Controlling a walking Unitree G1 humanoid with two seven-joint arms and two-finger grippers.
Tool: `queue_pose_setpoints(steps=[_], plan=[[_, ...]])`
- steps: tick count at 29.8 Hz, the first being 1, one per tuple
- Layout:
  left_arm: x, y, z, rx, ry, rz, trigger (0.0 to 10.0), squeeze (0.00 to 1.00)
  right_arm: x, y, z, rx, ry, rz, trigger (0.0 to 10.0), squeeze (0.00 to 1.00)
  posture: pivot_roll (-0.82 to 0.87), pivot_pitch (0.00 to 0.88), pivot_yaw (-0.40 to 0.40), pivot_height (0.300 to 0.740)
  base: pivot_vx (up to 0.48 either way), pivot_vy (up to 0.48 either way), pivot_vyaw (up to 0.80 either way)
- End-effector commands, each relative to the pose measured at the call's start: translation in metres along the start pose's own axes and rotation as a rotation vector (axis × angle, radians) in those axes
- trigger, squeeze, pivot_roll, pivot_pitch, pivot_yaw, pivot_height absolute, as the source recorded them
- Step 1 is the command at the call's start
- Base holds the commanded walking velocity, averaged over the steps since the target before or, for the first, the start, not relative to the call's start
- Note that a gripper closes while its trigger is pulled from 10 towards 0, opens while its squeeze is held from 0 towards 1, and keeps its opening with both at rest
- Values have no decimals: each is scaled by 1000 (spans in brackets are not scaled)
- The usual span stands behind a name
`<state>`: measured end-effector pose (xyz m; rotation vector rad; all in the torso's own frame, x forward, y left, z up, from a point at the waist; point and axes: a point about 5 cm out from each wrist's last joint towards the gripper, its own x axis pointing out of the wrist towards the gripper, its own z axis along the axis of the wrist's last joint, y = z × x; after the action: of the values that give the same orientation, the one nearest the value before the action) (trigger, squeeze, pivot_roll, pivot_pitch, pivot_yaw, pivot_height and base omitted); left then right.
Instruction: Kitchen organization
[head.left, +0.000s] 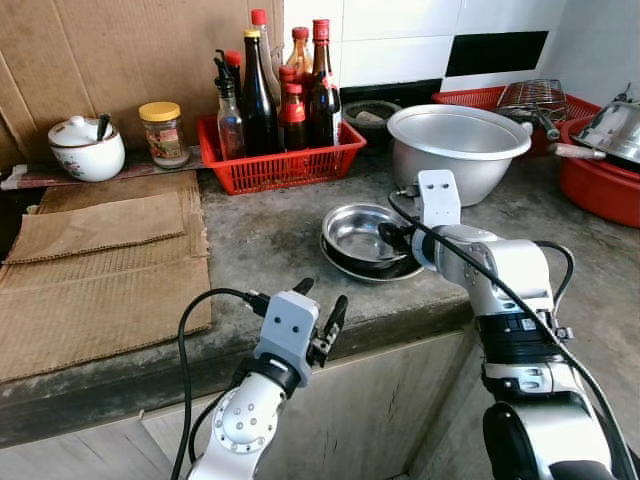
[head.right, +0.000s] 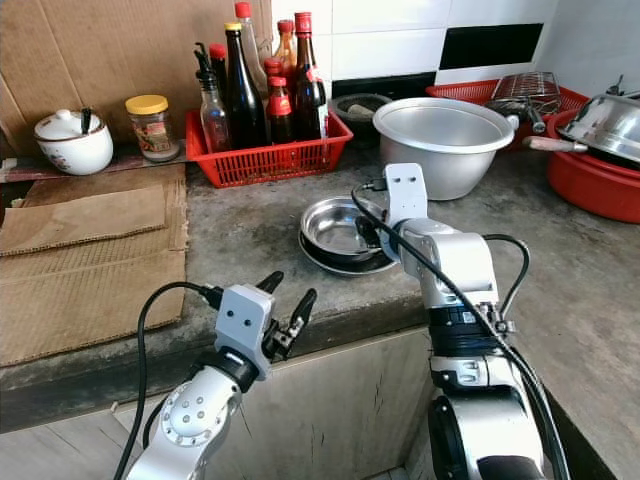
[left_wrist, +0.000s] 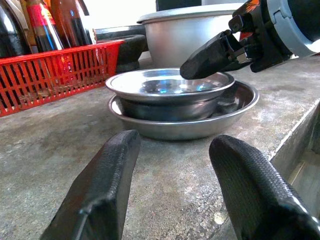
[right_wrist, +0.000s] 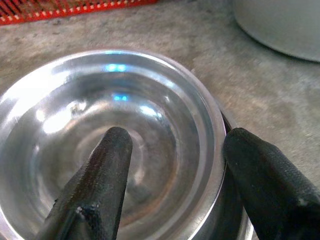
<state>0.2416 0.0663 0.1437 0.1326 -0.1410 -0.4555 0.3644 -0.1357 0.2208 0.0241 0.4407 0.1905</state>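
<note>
Right tool (head.left: 392, 236) is blocking part of steel bowl (head.left: 362, 232); red tub (head.left: 600, 180) is running off frame edge.

My two head cams look down and forward over the concrete counter (head.left: 260, 240), both catching the same scene (just slightly shifted sideways). My left wrist cam sits low at the counter edge, facing the stacked steel bowls (left_wrist: 175, 95) mid-frame. Right wrist cam is super close, staring straight into the top bowl (right_wrist: 100, 135).
</note>
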Motion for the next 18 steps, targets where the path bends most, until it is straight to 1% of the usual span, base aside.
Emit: queue_pose_setpoints(steps=[1,5,12,15,18], plan=[[0,-1,1,5,-7,3,10000,0,0,1,3,10,18,13,10000,0,15,0,-52,740,0,0,0],[0,-1,1,6,-9,1,10000,0,-2,-4,10,34,-7,2,10000,0,14,0,-50,740,0,0,0],[1,-1,1,7,-10,-2,10000,0,-5,-4,19,40,-38,22,10000,0,14,0,-47,740,0,0,0],[1,-1,1,5,-12,-3,10000,0,-6,-4,21,46,-44,27,10000,0,15,0,-46,740,0,0,0],[1,0,1,8,-12,-3,10000,0,-6,-2,18,38,-27,48,10000,0,13,0,-44,740,0,0,0]])
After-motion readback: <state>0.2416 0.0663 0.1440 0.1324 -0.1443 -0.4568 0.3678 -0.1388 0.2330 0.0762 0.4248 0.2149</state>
